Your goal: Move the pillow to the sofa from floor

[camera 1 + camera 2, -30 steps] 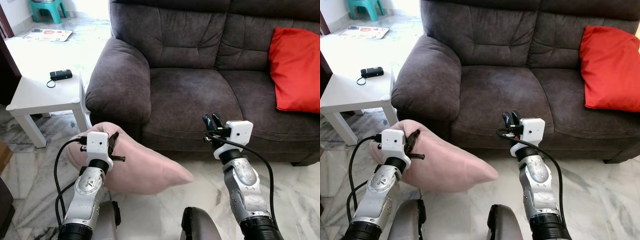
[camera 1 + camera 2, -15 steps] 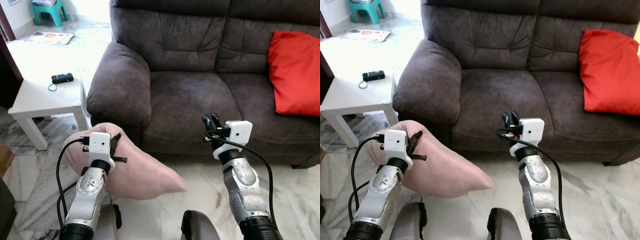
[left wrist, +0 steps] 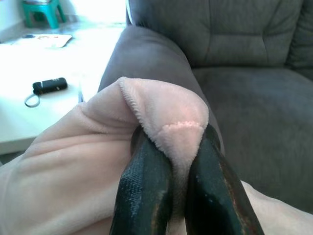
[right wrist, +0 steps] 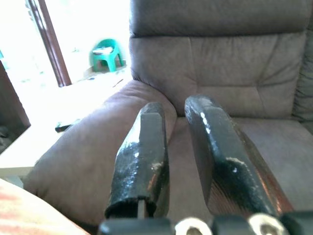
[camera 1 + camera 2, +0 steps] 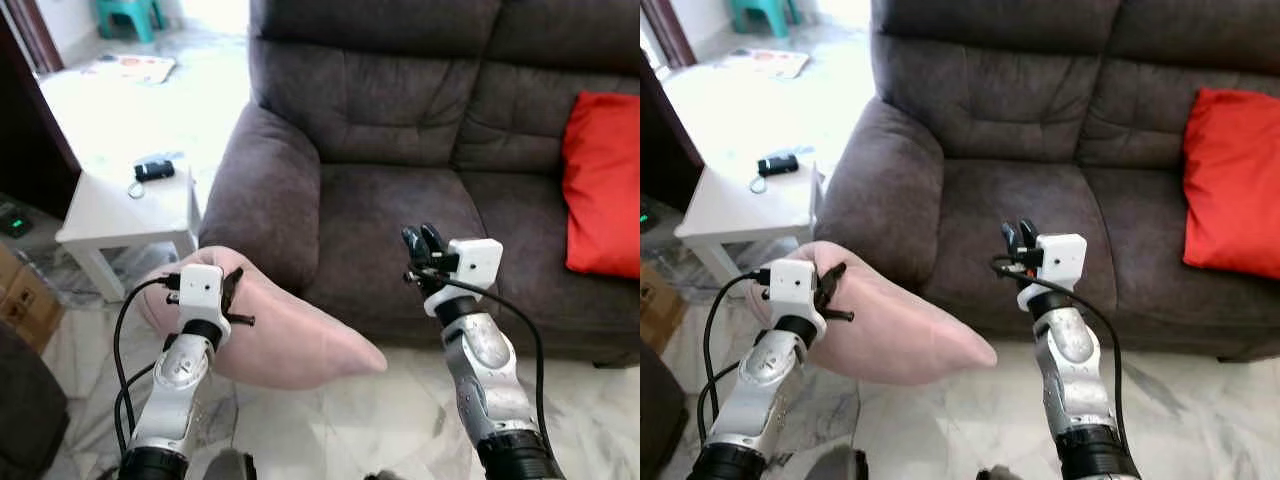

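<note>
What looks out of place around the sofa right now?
The pink pillow is off the sofa, hanging by one corner pinched in the left claw beside the armrest. The red cushion sits normally on the seat. The right claw holds nothing.

Daylight floods in from far left, behind white side table [image 5: 130,205]; floor there blows out to near white, detail lost. You get even, soft light on grey sofa [image 5: 400,150], faint shading in seat creases and under armrest. Red cushion [image 5: 605,185] saturated, edges slightly soft. Head views mildly soft overall, hint of motion blur. Left wrist view: black fingers [image 3: 146,188] close and blurred, pink pillow [image 3: 73,166] fairly sharp. Right wrist view: strong glare at doorway, green stool [image 4: 106,56] washed out, near fingers [image 4: 142,161] out of focus.
</note>
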Controlling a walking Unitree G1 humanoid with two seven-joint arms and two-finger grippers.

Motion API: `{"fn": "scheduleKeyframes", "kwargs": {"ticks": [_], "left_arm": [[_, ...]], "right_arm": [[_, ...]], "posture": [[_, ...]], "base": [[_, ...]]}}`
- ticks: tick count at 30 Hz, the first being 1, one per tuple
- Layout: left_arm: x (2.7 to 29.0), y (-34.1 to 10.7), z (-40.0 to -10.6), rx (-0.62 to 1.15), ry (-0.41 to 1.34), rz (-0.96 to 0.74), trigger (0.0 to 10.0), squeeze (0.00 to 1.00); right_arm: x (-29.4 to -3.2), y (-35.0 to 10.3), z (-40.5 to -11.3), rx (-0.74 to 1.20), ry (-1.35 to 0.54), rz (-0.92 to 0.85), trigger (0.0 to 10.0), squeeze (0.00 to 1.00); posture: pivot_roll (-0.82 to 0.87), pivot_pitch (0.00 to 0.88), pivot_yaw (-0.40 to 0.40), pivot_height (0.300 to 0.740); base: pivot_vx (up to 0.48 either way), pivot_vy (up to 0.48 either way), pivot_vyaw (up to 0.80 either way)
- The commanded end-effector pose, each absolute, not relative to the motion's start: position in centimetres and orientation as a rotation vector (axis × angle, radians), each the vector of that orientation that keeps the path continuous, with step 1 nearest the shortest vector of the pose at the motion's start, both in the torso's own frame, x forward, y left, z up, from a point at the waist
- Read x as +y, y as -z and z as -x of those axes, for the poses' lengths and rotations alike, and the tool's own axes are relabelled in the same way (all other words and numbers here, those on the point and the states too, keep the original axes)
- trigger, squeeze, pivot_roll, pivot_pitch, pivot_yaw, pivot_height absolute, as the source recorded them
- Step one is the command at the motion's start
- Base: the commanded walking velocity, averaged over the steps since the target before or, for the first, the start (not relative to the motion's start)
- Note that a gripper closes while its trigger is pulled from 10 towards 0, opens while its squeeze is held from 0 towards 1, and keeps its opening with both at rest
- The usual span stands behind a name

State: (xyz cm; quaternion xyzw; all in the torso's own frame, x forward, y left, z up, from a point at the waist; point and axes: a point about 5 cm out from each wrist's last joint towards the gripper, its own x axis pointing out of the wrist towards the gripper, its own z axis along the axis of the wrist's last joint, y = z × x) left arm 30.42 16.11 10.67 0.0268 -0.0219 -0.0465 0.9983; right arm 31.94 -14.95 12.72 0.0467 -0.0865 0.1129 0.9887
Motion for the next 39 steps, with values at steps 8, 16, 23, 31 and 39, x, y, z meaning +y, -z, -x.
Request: {"fn": "scheduleKeyframes", "kwargs": {"ticks": [8,16,23,31,39], "left_arm": [[15.5,-13.6,-31.0,-0.171,0.114,-0.061,10.0,0.00],[15.5,-13.6,-31.1,-0.168,0.118,-0.062,10.0,0.00],[15.4,-13.7,-31.3,-0.168,0.129,-0.061,10.0,0.00],[15.1,-13.6,-31.3,-0.161,0.148,-0.057,10.0,0.00],[15.0,-13.4,-31.4,-0.146,0.170,-0.061,10.0,0.00]], "right_arm": [[-14.9,-12.7,-32.2,-0.167,-0.229,-0.086,10.0,0.00],[-15.3,-12.6,-32.3,-0.151,-0.239,-0.066,10.0,0.00],[-15.4,-12.4,-32.4,-0.137,-0.273,-0.038,10.0,0.00],[-16.1,-12.1,-32.2,-0.114,-0.313,0.020,10.0,0.00],[-16.4,-8.2,-28.9,0.134,-0.773,0.317,10.0,0.00]], "posture": [[0.05,0.000,-0.086,0.740],[0.05,0.000,-0.084,0.740],[0.05,0.000,-0.081,0.740],[0.05,0.000,-0.079,0.740],[0.03,0.000,-0.074,0.740]], "base": [[0.000,0.000,0.00],[0.000,0.000,0.00],[0.000,0.000,0.00],[0.000,0.000,0.00],[0.000,0.000,0.00]]}}
